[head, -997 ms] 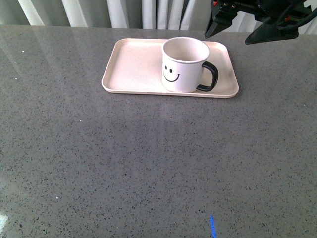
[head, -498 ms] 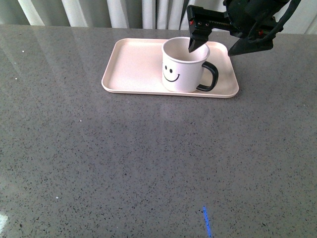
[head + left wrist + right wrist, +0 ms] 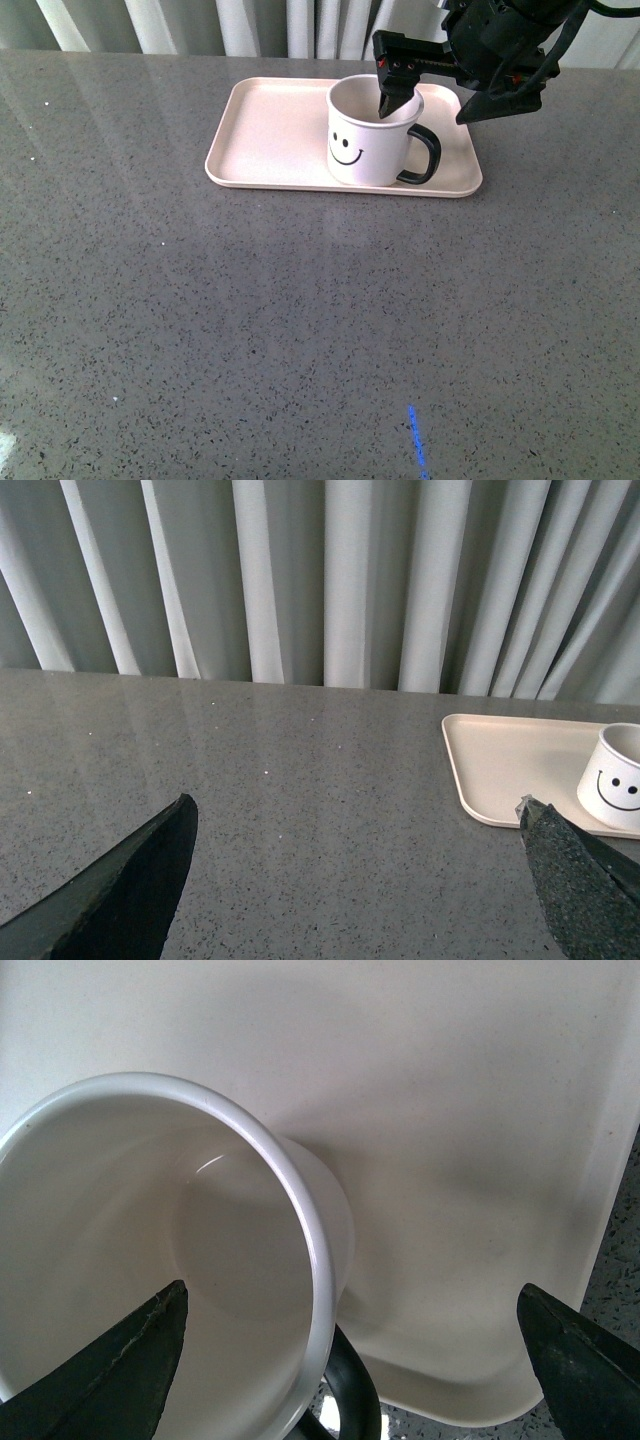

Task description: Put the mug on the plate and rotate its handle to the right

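**Operator:** Report the position of the mug.

**Technician:** The mug (image 3: 372, 135) stands upright on the plate (image 3: 270, 130), on the plate's right half, close to the rim nearest the robot. The smiley face (image 3: 346, 150) faces the robot. The handle (image 3: 428, 155) points to the right, angled slightly toward the robot. The mug is empty inside.

**Operator:** Condition of the right gripper?

**Technician:** The right gripper (image 3: 425, 115) is above the mug's handle side, jaws spread wide. In the front view, one finger reaches down into the mug's mouth, just inside the right wall. The other finger hangs outside, over the plate's right end beyond the handle. The wall and the handle root sit between the two fingers. It has hold of nothing. Contact between the inner finger and the wall cannot be confirmed.

**Operator:** And the left gripper?

**Technician:** It does not appear in the front view. In the left wrist view the left gripper (image 3: 355, 802) has its jaws wide apart, with only bare table between them. It is well apart from the plate, which lies off to one side in that view.

**Operator:** Surroundings?

**Technician:** The plate lies on a grey speckled table (image 3: 300, 320), toward its far edge. Pale curtains (image 3: 330, 580) hang behind that edge. A short blue strip shows at the near edge of the front view.
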Controlling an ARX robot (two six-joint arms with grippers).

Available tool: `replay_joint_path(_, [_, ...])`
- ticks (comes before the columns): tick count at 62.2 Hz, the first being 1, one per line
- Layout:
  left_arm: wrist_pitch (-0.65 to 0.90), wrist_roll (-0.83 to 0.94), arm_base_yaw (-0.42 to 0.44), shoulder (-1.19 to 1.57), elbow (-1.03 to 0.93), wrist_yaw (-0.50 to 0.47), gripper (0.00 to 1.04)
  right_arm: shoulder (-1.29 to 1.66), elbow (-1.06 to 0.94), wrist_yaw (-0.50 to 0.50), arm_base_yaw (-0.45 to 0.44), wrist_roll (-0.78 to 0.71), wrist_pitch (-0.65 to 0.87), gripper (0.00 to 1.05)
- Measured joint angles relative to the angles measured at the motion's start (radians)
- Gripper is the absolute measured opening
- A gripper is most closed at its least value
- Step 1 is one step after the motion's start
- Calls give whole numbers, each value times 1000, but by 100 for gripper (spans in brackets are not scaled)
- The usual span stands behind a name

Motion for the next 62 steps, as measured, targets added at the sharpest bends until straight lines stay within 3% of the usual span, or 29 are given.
replay_joint_path(22, [0,0,0,0,0,0,96,52,102,31,21,11,-55,95])
replay_joint_path(28, [0,0,0,0,0,0,96,68,119,33,28,14,-70,91])
replay_joint_path(36, [0,0,0,0,0,0,96,85,140,52,34,16,-82,78])
replay_joint_path(62, [0,0,0,0,0,0,96,116,189,64,37,31,-130,15])
